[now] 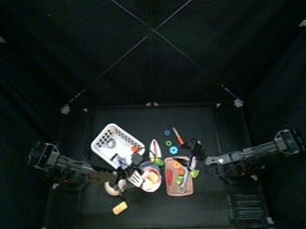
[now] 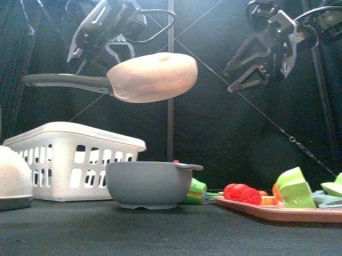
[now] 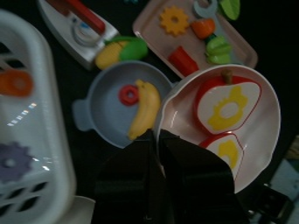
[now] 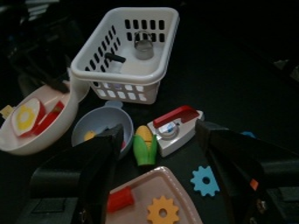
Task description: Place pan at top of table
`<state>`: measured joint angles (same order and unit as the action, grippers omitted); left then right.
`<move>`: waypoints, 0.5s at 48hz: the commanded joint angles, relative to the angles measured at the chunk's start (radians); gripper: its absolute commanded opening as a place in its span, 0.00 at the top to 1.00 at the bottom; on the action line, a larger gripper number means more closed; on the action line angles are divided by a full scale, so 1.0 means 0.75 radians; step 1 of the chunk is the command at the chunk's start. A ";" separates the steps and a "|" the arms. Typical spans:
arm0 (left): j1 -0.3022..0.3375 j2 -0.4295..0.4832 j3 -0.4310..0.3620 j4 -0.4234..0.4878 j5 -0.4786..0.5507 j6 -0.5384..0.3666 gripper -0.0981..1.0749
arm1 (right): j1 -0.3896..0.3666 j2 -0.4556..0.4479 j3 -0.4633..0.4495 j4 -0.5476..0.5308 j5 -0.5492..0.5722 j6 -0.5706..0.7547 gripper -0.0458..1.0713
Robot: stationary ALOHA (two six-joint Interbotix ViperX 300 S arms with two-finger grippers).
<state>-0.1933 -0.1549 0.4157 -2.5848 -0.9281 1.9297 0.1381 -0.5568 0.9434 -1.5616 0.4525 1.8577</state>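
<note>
I have the pan (image 3: 228, 122) lifted clear of the worktop (image 1: 196, 124), the left gripper (image 3: 162, 144) with its fingers partly closed on the rim, by the front-left clutter. It's a shallow, smooth pinkish plastic dish, carrying apple-slice toys. I judge the carry is underway; next I need to swing it toward the bare far side and lower it level. Below sit a grey handled bowl (image 2: 150, 183) holding a banana, and a white slotted basket (image 2: 74, 158). The right gripper (image 4: 163, 156) hangs spread open, empty.

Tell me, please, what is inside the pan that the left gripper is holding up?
The pan holds two apple halves, red-skinned with yellow centres. The left gripper covers the rim where it grips, so anything there is hidden.
</note>
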 commanded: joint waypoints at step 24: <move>0.738 -0.027 -0.057 -0.303 0.237 0.646 0.47 | 0.000 -0.012 -0.006 -0.008 -0.002 -0.002 0.10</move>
<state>0.3037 -0.1657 0.3743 -2.7980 -0.8099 2.4053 0.1381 -0.5568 0.9495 -1.5616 0.4525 1.8577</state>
